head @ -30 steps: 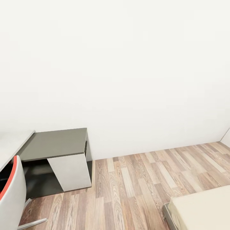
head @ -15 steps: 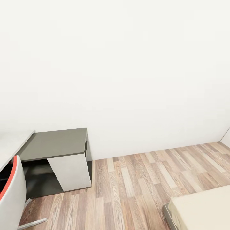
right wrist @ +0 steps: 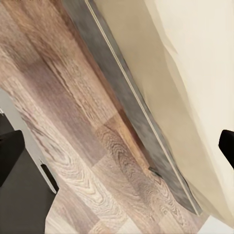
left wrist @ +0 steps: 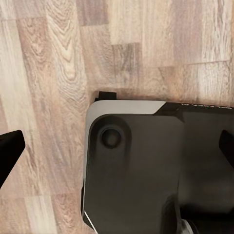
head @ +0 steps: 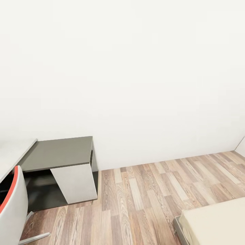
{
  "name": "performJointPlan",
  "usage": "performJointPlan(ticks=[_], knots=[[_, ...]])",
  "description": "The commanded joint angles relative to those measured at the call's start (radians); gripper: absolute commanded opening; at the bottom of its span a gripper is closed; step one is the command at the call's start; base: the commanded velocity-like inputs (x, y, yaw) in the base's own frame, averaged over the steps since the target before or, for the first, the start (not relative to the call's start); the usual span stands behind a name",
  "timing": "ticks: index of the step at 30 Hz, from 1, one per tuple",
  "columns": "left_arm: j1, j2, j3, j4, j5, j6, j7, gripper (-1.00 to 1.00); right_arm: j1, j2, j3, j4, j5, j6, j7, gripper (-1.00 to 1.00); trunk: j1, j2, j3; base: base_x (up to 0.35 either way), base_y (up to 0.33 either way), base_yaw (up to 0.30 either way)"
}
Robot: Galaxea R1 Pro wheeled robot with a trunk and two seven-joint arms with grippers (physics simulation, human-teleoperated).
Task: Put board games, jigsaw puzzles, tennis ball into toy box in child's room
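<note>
The child's room shows a bare white wall and a wood-plank floor [head: 149,194]. A corner of the bed [head: 217,221], beige mattress on a grey frame, lies at the lower right. Its mattress [right wrist: 195,68] and frame [right wrist: 129,92] also cross the right wrist view. My right gripper [right wrist: 118,148] hangs open over the floor beside that frame, with nothing between its fingers. My left gripper [left wrist: 117,146] is open too, pointing down at my own dark base [left wrist: 146,170]. The board games, jigsaw puzzles, tennis ball and toy box are out of view.
A desk with a dark grey top [head: 59,153] and a white slanted panel stands against the wall at the left, joined to a lighter top [head: 13,153]. A white chair with a red edge [head: 12,207] is at the lower left.
</note>
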Motion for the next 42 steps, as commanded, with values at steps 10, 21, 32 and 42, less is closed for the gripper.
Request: performJointPlan(ticks=[10,21,32,42], knots=[[-0.001,0.000,-0.008,0.001,0.010,-0.004,-0.003,1.00,-0.001,0.003,0.008,0.000,-0.011,-0.005,-0.002,1.00,0.001,-0.002,-0.002,0.000,0.000,0.000],[-0.001,0.000,-0.008,0.001,0.010,-0.004,-0.003,1.00,-0.001,0.002,0.008,0.000,-0.011,-0.005,-0.002,1.00,0.001,-0.002,-0.002,0.000,0.000,0.000],[-0.001,0.000,-0.008,0.001,0.010,-0.004,-0.003,1.00,-0.001,0.002,0.008,0.001,-0.011,-0.005,-0.002,1.00,0.001,-0.002,-0.002,0.000,0.000,0.000],[-0.001,0.000,-0.008,0.001,0.010,-0.004,-0.003,1.00,-0.001,0.002,0.008,0.000,-0.011,-0.005,-0.002,1.00,0.001,-0.002,-0.002,0.000,0.000,0.000]])
